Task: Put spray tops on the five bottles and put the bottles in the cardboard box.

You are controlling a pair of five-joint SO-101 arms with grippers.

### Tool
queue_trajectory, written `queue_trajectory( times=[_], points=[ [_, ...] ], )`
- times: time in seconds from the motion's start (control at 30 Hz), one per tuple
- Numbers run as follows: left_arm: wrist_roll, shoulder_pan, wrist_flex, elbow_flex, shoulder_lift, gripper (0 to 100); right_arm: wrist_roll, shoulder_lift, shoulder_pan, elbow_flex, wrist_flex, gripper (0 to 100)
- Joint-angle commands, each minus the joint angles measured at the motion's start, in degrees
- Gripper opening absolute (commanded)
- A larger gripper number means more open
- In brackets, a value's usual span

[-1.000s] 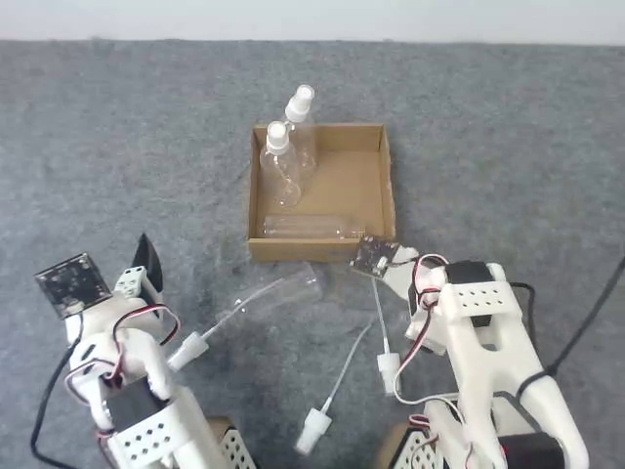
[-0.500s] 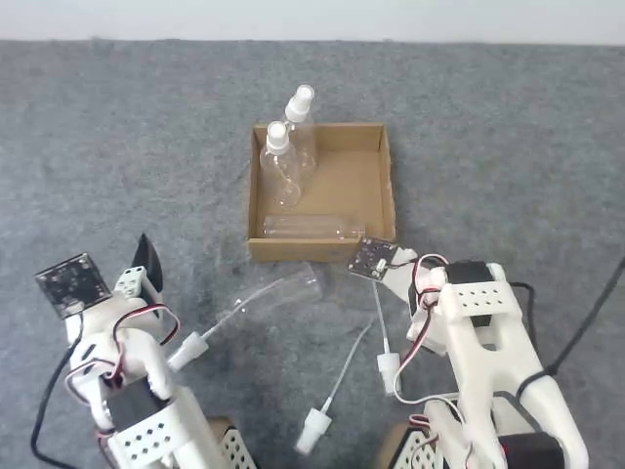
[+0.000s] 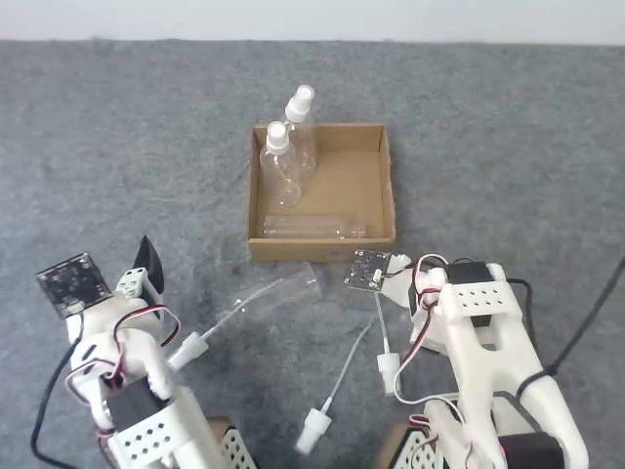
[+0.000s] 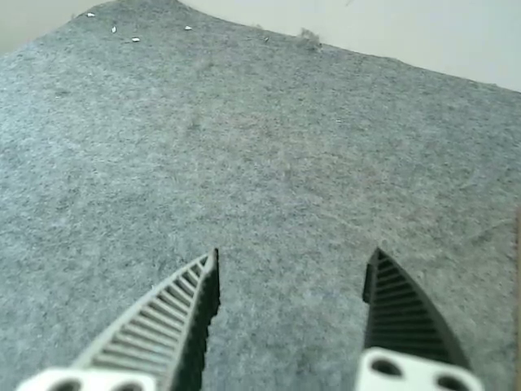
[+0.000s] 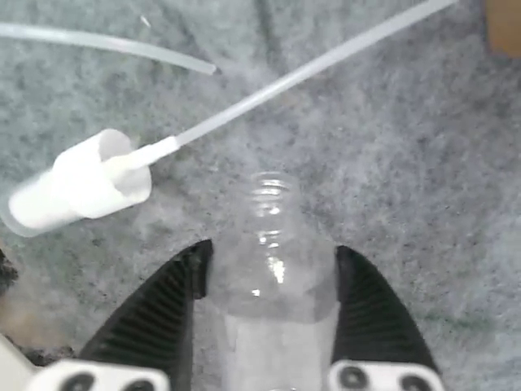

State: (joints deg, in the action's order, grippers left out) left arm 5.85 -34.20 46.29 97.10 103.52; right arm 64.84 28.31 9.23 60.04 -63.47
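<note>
Your right end effector (image 5: 273, 248) grips an uncapped bottle (image 5: 269, 293); your left end effector (image 4: 293, 265) gapes open. Two capped bottles (image 3: 278, 161) stand in the cardboard box (image 3: 387, 186); three remain unfinished.

Recorded one flat counter topped with grey, fibrous felt (image 3: 117, 147), the covering mottled and slightly scuffed across its whole spread. Noted a plain pale strip (image 3: 312, 20) beyond the far edge in the high view; cannot tell whether wall or floor. Noted in the left wrist view the same grey felt ending at an uneven edge, with a plain off-white surface (image 4: 423, 41) past it. Found small white specks (image 4: 114, 29) and a grey lint tuft (image 4: 308, 35) near that edge. Lit evenly, with soft shadows.
</note>
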Motion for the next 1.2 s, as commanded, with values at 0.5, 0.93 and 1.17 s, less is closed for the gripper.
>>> queue_trajectory(
  times=[0.5,0.93,1.17],
  points=[
    [-0.35,0.18,0.18,-0.57,0.7,27,-26.46,2.95,-1.01,-18.37,-16.04,0.7],
    [-0.35,0.26,0.18,-0.57,0.7,27,-41.93,3.12,-1.01,-27.08,-24.04,0.7],
    [-0.35,0.26,0.26,-0.57,0.7,27,-45.1,14.37,-1.1,-26.81,-24.04,0.7]
  ],
)
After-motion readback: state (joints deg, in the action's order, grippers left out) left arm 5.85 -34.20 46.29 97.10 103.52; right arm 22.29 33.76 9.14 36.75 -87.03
